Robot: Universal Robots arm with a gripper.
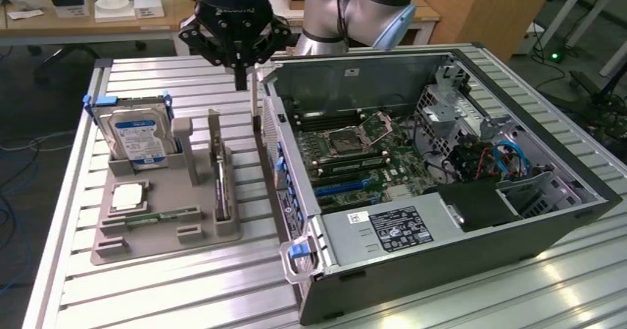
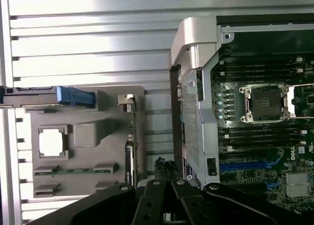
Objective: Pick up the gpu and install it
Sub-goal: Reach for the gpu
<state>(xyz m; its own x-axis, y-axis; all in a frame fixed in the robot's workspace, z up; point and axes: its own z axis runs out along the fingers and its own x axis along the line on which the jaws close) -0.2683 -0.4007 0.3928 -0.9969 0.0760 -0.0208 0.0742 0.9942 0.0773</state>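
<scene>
The gpu [image 1: 222, 189] is a thin dark card standing on edge in a slot of the grey tray [image 1: 167, 242], on the side nearest the computer. In the wrist view the gpu [image 2: 130, 156] runs edge-on, with its silvery bracket toward the tray's far end. My gripper [image 1: 241, 78] hangs above the table at the far end of the gap between tray and case. It is higher than the card and beyond its bracket end. Its black fingers [image 2: 159, 167] are shut with nothing between them.
The open computer case [image 1: 548, 219] lies at the exterior view's right, motherboard [image 1: 363, 153] and blue slots [image 2: 245, 164] exposed. The tray also holds a hard drive [image 1: 137, 138], a processor [image 1: 128, 195] and a green memory stick [image 1: 157, 217]. Desks stand behind the slatted table.
</scene>
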